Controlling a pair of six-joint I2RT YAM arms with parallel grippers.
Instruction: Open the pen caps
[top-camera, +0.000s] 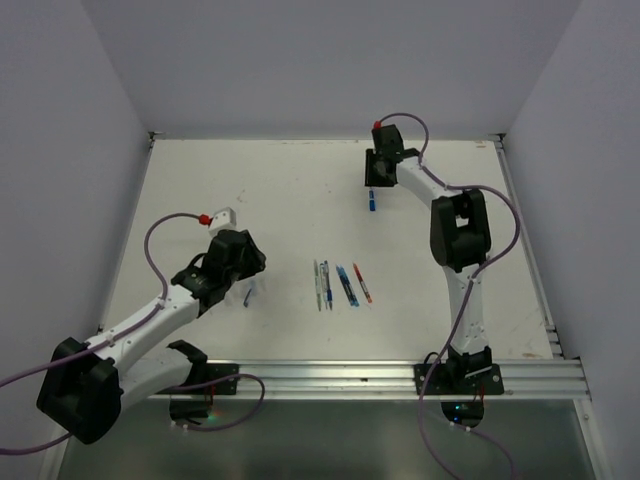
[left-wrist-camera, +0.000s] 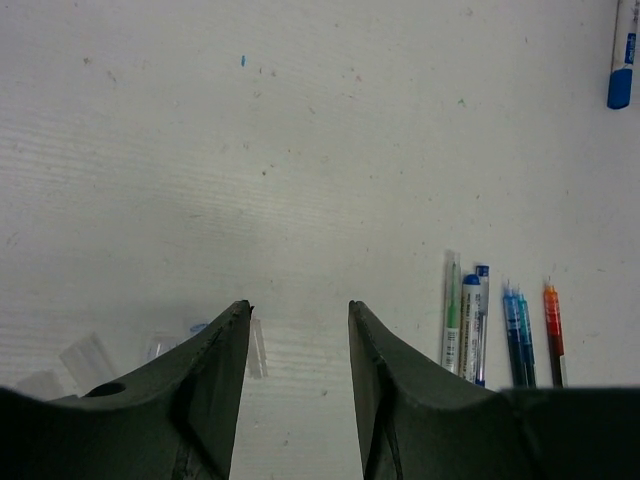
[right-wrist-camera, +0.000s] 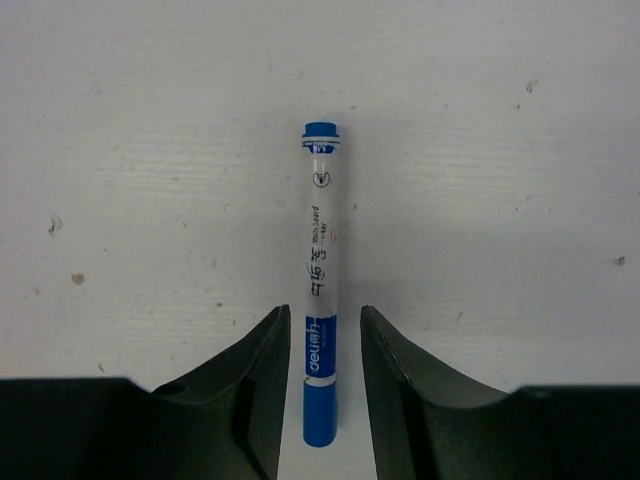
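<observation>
Far side of the row of pens (top-camera: 340, 285), away from the arm bases, the right gripper (right-wrist-camera: 324, 310) is down low over a white pen (right-wrist-camera: 322, 250) lying flat on the table (top-camera: 250, 180). Its fingers (right-wrist-camera: 250, 390) are spread, one on each side of the barrel, with a sliver of table showing on both sides, so it's straddling, not pinching. The blue cap (right-wrist-camera: 320, 410) sits right in that gap, at the end of the pen nearest the wrist. That looks like the point: line up on the cap end so a squeeze catches it. Cap on, by the look of it.

Just left of the row, the left gripper (left-wrist-camera: 298, 305) hangs low with its fingers apart and only bare table between them. Beside its left finger lie a few pale see-through bits (left-wrist-camera: 257, 348), too faint to name. The row shows green, blue and red inks, but whether those pens carry caps I can't tell.

My read: the right arm is lining up the grab, and the left hangs open because pulling a cap wants a second grip on the barrel
</observation>
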